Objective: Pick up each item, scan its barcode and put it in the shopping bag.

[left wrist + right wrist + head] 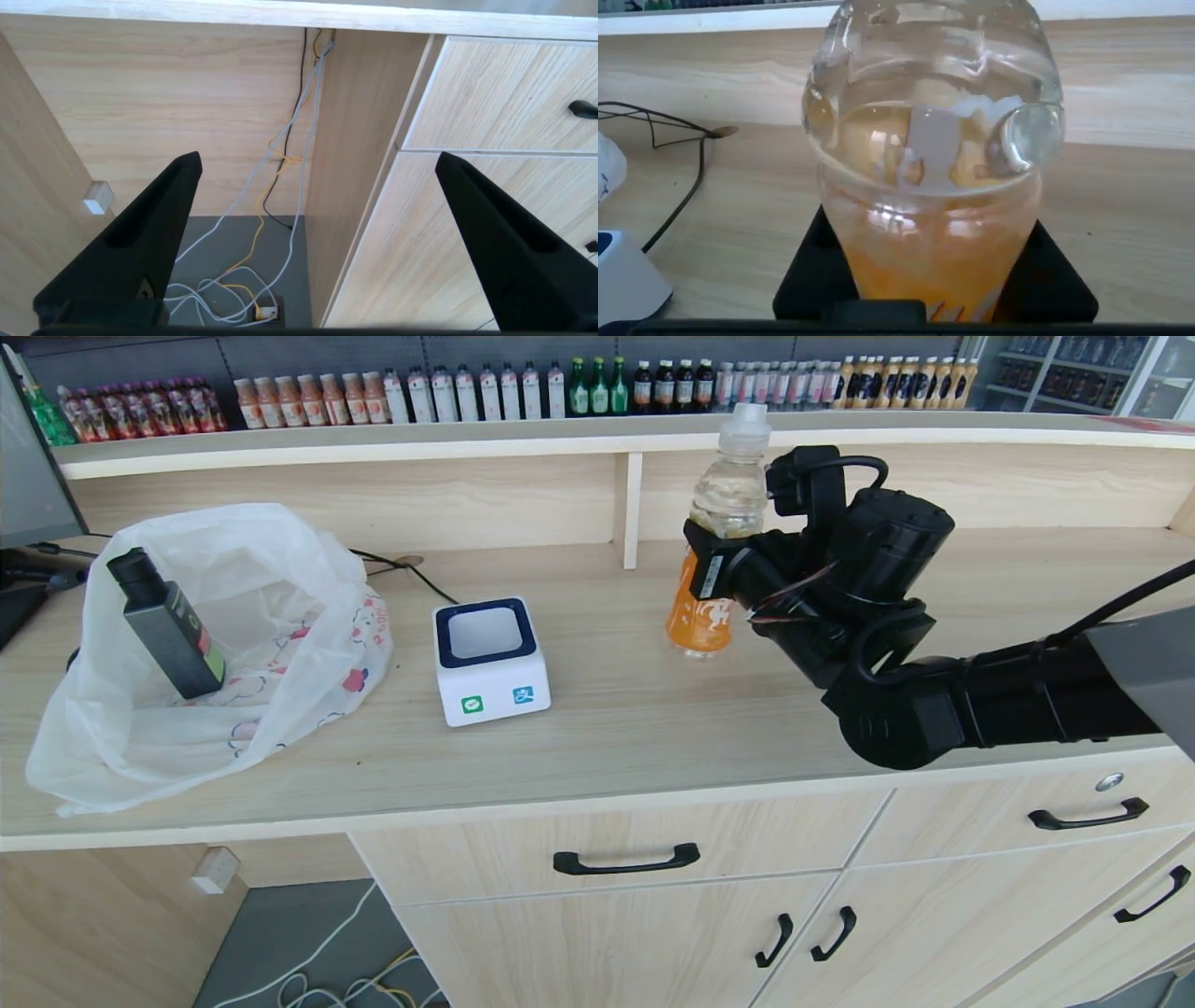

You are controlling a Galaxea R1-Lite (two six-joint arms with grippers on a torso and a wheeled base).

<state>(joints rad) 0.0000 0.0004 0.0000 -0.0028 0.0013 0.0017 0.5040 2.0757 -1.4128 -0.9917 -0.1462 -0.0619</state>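
An orange drink bottle (702,616) with a white cap stands upright right of the counter's middle, its base at or just above the wood. My right gripper (724,555) is shut on the orange drink bottle around its mid-body. In the right wrist view the bottle (934,168) sits between the dark fingers (808,285). The white scanner (490,658) with a dark-framed window sits left of it. At the far left the shopping bag (280,616) lies open with a dark bottle (168,625) inside. My left gripper (318,163) hangs open below the counter's edge.
A raised shelf (597,439) with a thin upright divider (632,509) runs along the back of the counter. A black cable (411,569) trails behind the scanner. Drawers with black handles (625,861) line the front. Loose cables (238,280) lie on the floor under the counter.
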